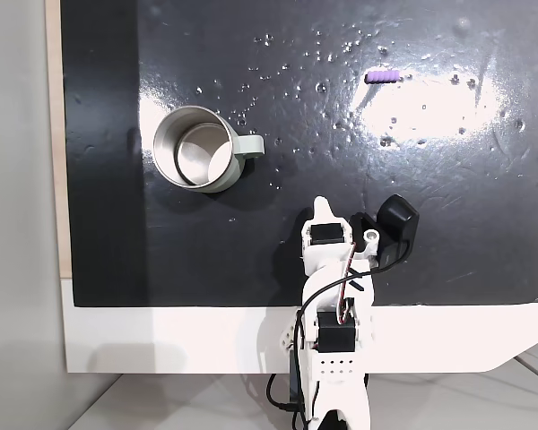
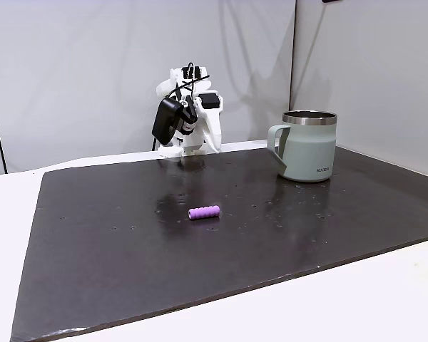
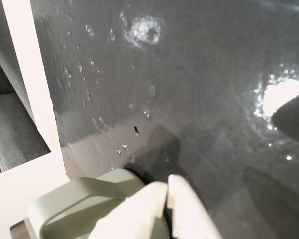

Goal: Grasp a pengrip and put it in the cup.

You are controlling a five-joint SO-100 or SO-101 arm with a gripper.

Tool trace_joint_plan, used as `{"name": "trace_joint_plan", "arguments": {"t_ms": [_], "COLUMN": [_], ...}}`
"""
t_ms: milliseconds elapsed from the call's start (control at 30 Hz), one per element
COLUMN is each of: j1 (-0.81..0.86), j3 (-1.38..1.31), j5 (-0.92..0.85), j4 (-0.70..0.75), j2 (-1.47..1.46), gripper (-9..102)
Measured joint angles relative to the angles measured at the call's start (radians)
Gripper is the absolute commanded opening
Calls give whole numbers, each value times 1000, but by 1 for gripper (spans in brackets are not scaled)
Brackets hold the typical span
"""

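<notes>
The purple ribbed pengrip (image 1: 382, 76) (image 2: 204, 212) lies on its side on the black mat (image 1: 108, 242), far from the arm and with nothing touching it. The grey-green cup (image 1: 249, 146) (image 2: 310, 151) stands upright on the mat, its shiny inside holding nothing that I can see. My arm is folded back at the mat's near edge, and its white gripper (image 1: 320, 210) (image 3: 167, 191) rests low there with its fingers together and nothing between them. In the wrist view the cup's handle (image 3: 74, 199) shows just beside the fingers.
Small white specks (image 1: 323, 58) dot the mat around the pengrip. The mat lies on a white table (image 1: 161, 340) (image 2: 357, 299). The black wrist camera (image 1: 396, 224) (image 2: 164, 120) sticks out beside the arm. Grey walls stand behind in a fixed view.
</notes>
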Motion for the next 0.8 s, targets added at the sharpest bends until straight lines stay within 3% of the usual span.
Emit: {"name": "trace_joint_plan", "arguments": {"t_ms": [467,800], "j1": [170,328], "j3": [-114,-115], "j5": [-347,-597], "j4": [92,-100], "j2": [0,-8], "gripper": [0,0]}}
